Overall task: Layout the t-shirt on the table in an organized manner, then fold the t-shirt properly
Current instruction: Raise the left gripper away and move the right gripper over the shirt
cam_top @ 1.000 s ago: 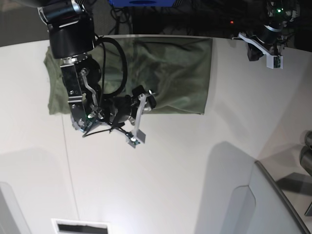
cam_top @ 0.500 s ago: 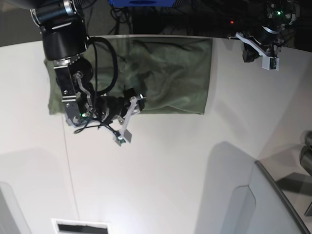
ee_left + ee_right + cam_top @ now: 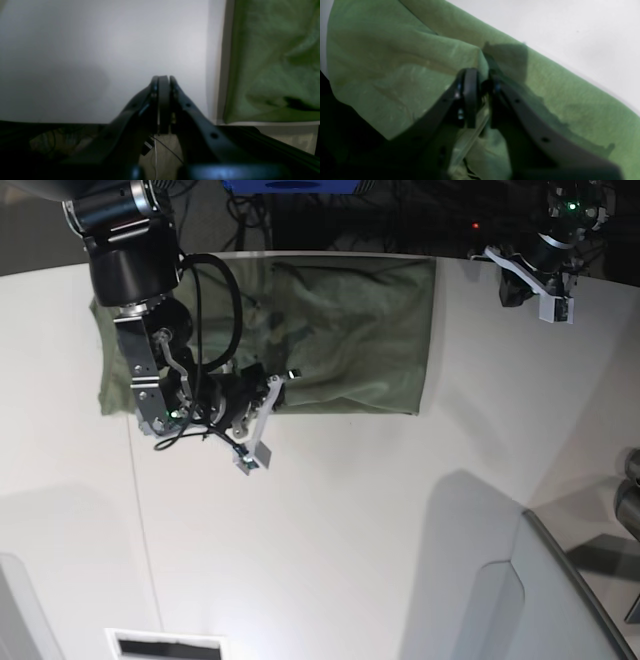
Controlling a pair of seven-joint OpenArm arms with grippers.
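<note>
At the far side of the white bench (image 3: pixel 330 530), the olive-green t-shirt (image 3: pixel 340 330) lies spread as a rough rectangle, its top edge along the curved far rim and its near edge straight. The cloth is creased across the middle, with ridges and shallow folds rather than a flat surface.

The right gripper (image 3: pixel 481 80) sits over the near-left part of the t-shirt. In the right wrist view its 2 fingers are drawn together on a raised ridge of green fabric, which peaks just beyond the tips and passes down between them. The gripper's shadow falls on the cloth beside it, and bare bench shows past the shirt's edge at the upper right of that view. In the base view the right arm (image 3: pixel 130 260) reaches down from the top left, its wrist and cables covering the shirt's left portion.

The left gripper (image 3: pixel 162 82) is held well apart from the shirt, near the far right corner of the bench. Its fingers are pressed together with nothing between them, and the shirt's edge (image 3: pixel 272 62) shows at the right of the left wrist view.
</note>
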